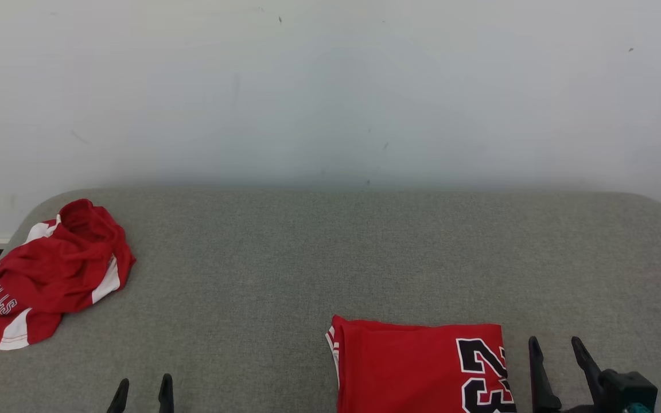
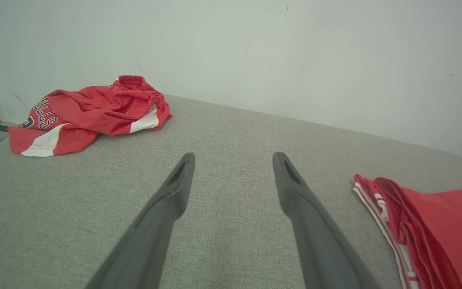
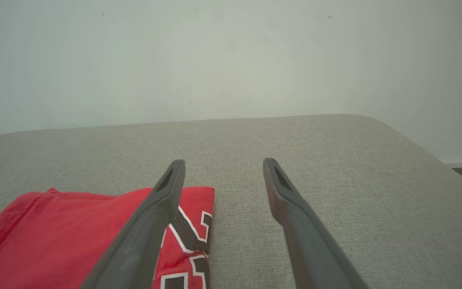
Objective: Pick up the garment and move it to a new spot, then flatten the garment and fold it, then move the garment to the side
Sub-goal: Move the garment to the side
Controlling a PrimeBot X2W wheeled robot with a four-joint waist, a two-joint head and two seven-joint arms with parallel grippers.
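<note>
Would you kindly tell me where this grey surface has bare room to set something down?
Free: the middle between the crumpled shorts and the folded jersey, and the far-right corner. Crowded: near edge by the jersey and right hand.

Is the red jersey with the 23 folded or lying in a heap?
Folded. The jersey lies flat as a neat rectangle, with stacked layers showing along its left edge.

Jersey point(image 1: 411, 367) — smooth red cloth — on coarse, matt grey woven upholstery point(image 1: 307, 258); dark fingers point(image 2: 173, 192) matt, probably plastic.
</note>
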